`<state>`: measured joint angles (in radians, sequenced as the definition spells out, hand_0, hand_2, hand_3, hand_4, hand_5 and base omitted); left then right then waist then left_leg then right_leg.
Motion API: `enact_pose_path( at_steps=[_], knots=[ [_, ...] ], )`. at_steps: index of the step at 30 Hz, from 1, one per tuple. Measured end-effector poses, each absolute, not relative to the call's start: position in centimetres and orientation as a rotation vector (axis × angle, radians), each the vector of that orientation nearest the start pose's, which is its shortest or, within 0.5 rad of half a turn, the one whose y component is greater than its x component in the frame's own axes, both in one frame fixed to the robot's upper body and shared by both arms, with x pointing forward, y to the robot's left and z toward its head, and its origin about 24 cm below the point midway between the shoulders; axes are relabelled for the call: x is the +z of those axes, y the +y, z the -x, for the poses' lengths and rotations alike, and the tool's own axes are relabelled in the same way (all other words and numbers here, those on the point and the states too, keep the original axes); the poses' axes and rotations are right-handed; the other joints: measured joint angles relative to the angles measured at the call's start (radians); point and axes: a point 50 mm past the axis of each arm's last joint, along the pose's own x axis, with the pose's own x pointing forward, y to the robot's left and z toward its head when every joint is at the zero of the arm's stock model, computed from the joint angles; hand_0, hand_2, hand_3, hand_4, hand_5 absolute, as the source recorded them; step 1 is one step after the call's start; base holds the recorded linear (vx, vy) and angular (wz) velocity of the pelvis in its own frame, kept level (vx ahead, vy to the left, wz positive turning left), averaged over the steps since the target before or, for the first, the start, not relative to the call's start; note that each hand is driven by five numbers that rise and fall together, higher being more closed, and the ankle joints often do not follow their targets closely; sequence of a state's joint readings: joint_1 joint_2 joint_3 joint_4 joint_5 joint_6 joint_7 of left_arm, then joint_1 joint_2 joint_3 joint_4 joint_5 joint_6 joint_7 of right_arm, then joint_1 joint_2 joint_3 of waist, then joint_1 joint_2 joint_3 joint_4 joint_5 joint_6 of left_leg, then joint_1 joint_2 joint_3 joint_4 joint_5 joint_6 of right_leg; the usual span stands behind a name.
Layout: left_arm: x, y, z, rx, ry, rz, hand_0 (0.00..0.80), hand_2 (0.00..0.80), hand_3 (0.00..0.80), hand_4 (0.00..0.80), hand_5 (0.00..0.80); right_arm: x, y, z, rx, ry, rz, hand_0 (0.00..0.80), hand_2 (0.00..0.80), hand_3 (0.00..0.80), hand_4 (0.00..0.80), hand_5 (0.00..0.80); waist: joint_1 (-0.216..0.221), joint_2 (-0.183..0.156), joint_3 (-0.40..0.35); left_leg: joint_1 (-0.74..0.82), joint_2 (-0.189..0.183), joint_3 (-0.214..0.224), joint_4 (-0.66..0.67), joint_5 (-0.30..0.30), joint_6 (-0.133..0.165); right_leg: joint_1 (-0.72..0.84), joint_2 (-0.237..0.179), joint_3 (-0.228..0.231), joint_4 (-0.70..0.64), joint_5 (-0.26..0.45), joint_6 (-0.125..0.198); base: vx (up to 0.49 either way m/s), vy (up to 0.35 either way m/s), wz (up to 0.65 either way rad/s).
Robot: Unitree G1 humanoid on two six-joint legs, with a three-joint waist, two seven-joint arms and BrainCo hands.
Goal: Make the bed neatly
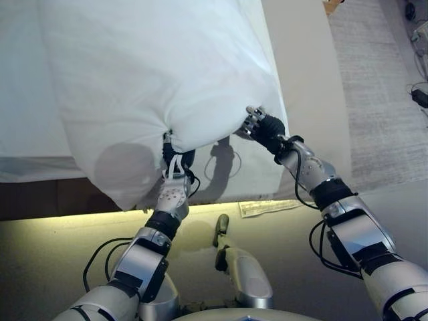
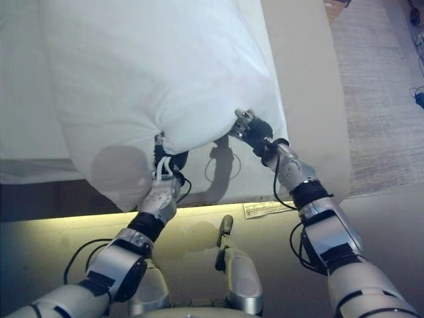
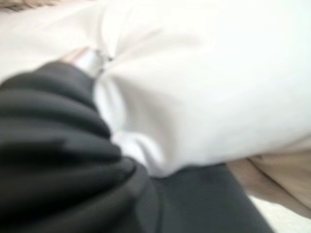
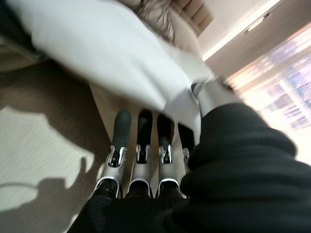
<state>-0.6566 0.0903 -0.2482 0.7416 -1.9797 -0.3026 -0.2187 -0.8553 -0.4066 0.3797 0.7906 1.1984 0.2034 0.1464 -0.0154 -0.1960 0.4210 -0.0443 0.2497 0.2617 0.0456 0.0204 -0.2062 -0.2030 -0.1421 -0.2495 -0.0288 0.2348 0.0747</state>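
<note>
A big white duvet (image 1: 160,73) hangs over the bed's near edge, with both hands at its lower edge. My left hand (image 1: 175,160) grips the duvet's near edge from below, and the cloth bunches where it pinches; its wrist view shows a finger (image 3: 90,59) sunk in the gathered cloth. My right hand (image 1: 259,126) is opening at the duvet's right corner, with the cloth above its spread fingers (image 4: 146,131). The white bed sheet (image 1: 23,87) lies flat under and behind the duvet.
The bed's dark base (image 1: 40,197) runs along the near side with a lit strip below it. A beige strip (image 1: 304,73) and a grey carpet (image 1: 381,93) lie to the right. A paper slip (image 1: 267,207) lies on the floor by the bed.
</note>
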Motion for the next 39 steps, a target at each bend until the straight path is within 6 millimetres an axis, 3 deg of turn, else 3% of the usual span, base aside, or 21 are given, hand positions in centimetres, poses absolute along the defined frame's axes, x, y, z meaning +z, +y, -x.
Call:
enact_pose_path(
  at_steps=[6,13,17,21,25,29,39],
  knots=[
    [6.0,12.3,-36.1,0.035,-0.064,1.646,0.8,0.8,0.8,0.8,0.8,8.6,-15.6,-38.0,0.292,0.347,-0.549,0.0,0.0,0.0,0.0,0.0,0.001,-0.001,-0.001,0.03,-0.003,0.001,-0.006,0.001,-0.001,0.029,-0.002,-0.001,-0.004,0.0,0.0,0.013,0.065,0.0],
    [6.0,14.4,-36.1,0.049,-0.115,1.62,0.8,0.8,0.8,0.8,0.8,1.5,-17.9,-34.3,0.208,0.548,-0.518,0.0,0.0,0.0,0.0,0.0,0.005,0.009,-0.01,0.057,-0.009,-0.007,-0.023,0.002,-0.002,0.054,-0.006,-0.008,-0.008,-0.012,-0.016,0.042,0.092,0.02],
    [4.0,16.2,-34.9,0.106,-0.114,1.643,0.8,0.8,0.8,0.8,0.8,-3.3,-20.0,-30.3,0.14,0.675,-0.537,0.0,0.0,0.0,0.0,0.0,0.004,0.06,-0.064,0.092,-0.013,-0.019,-0.057,0.005,-0.003,0.087,-0.004,-0.015,-0.037,-0.012,-0.016,0.089,0.092,0.01],
    [1.3,18.2,-32.9,0.198,-0.103,1.674,0.8,0.8,0.8,0.8,0.8,-6.2,-21.6,-27.0,0.082,0.757,-0.566,0.0,0.0,0.0,0.0,0.0,0.006,0.129,-0.13,0.131,-0.012,-0.039,-0.098,0.011,0.0,0.136,-0.002,-0.044,-0.057,-0.022,-0.006,0.116,0.095,0.18],
    [-2.0,20.5,-29.6,0.29,-0.066,1.615,0.8,0.8,0.8,0.8,0.8,-8.2,-23.0,-24.2,0.038,0.81,-0.585,0.0,0.0,0.0,0.0,0.0,0.026,0.178,-0.199,0.165,-0.019,-0.059,-0.125,0.013,0.002,0.175,-0.011,-0.07,-0.058,-0.041,0.009,0.129,0.102,0.2],
    [-4.1,23.1,-26.6,0.345,-0.026,1.53,0.8,0.8,0.8,0.8,0.8,-9.5,-24.0,-21.9,-0.011,0.859,-0.594,0.0,0.0,0.0,0.0,0.0,0.056,0.203,-0.232,0.191,-0.032,-0.081,-0.132,0.013,0.006,0.218,-0.028,-0.093,-0.061,-0.053,0.024,0.121,0.093,0.21],
    [-5.3,29.7,-22.5,0.463,0.004,1.412,0.8,0.8,0.8,0.8,0.8,-10.4,-25.3,-19.9,-0.055,0.881,-0.623,0.0,0.0,0.0,0.0,0.0,0.085,0.244,-0.29,0.223,-0.049,-0.114,-0.133,0.007,0.016,0.284,-0.052,-0.131,-0.065,-0.07,0.043,0.04,0.087,0.11]
  ],
)
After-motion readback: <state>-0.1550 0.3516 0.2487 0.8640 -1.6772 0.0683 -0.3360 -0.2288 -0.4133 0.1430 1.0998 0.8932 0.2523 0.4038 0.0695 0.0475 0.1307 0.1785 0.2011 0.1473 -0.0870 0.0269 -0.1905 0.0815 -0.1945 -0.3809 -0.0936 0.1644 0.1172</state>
